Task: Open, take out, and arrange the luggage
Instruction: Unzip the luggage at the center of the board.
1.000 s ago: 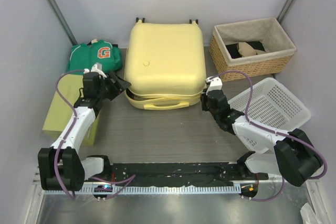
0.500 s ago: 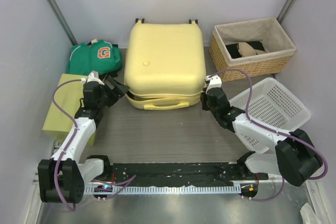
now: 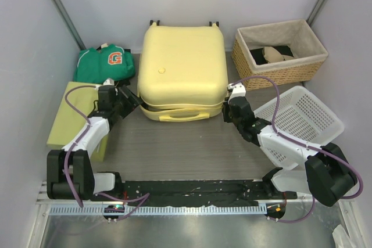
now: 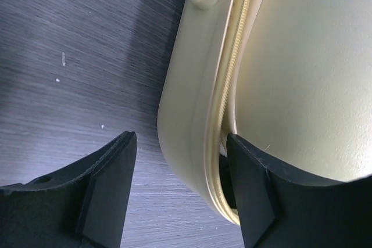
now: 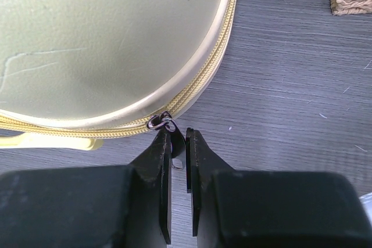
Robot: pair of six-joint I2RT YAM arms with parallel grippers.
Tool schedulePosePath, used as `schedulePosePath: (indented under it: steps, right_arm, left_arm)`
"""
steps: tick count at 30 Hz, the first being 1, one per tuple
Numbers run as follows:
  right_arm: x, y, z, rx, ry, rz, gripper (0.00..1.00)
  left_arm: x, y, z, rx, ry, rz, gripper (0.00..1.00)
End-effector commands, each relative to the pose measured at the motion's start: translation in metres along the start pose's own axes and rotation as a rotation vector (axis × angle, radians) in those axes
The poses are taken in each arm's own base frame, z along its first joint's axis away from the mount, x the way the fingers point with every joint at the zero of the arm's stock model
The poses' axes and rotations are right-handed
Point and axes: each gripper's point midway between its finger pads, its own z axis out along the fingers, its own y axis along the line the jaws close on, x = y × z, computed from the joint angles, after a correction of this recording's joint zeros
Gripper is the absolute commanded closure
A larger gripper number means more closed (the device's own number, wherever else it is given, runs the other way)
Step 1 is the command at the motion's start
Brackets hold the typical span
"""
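The pale yellow luggage (image 3: 183, 68) lies flat at the middle back, its handle facing me. My left gripper (image 3: 132, 100) is open at its front-left corner. In the left wrist view the luggage's lower shell (image 4: 192, 114) sits between the spread fingers (image 4: 107, 190), and the right finger rests at the zipper seam, where a dark gap shows. My right gripper (image 3: 228, 108) is at the front-right corner. In the right wrist view its jaws are nearly closed around the dark zipper pull (image 5: 179, 140) that hangs from the yellow zipper (image 5: 197, 88).
A green garment with an orange G (image 3: 107, 62) lies back left, above a yellow-green box (image 3: 75, 117). A wicker basket (image 3: 279, 50) holding items stands back right. A white plastic basket (image 3: 299, 120) sits under my right arm.
My left gripper has moved lower, up against the luggage's front-left corner. My right gripper has stayed at the front-right corner.
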Motion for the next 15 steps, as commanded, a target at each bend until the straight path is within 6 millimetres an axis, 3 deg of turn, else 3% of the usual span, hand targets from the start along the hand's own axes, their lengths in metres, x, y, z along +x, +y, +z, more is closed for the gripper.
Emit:
schedulePosePath:
  steps: [1,10,13,14,15]
  right_arm:
    - [0.0,-0.015,-0.003,0.072,0.016,0.004,0.99]
    - [-0.009,-0.028,-0.005,0.142,-0.024,0.003,0.99]
    - [-0.015,-0.038,-0.006,0.178,-0.043,0.007,0.99]
    - [-0.019,-0.041,-0.006,0.185,-0.054,0.014,0.99]
    - [-0.021,-0.051,-0.006,0.207,-0.056,0.015,0.99]
  left_arm:
    - [-0.017,-0.018,0.012,0.055,-0.017,0.009,0.33]
    - [-0.004,-0.004,0.027,0.007,0.043,0.004,0.63]
    - [-0.004,-0.002,0.03,0.0,0.044,0.006,0.86]
    - [-0.003,0.0,0.03,-0.008,0.05,0.009,0.98]
    - [-0.003,0.001,0.031,-0.014,0.051,0.013,1.0]
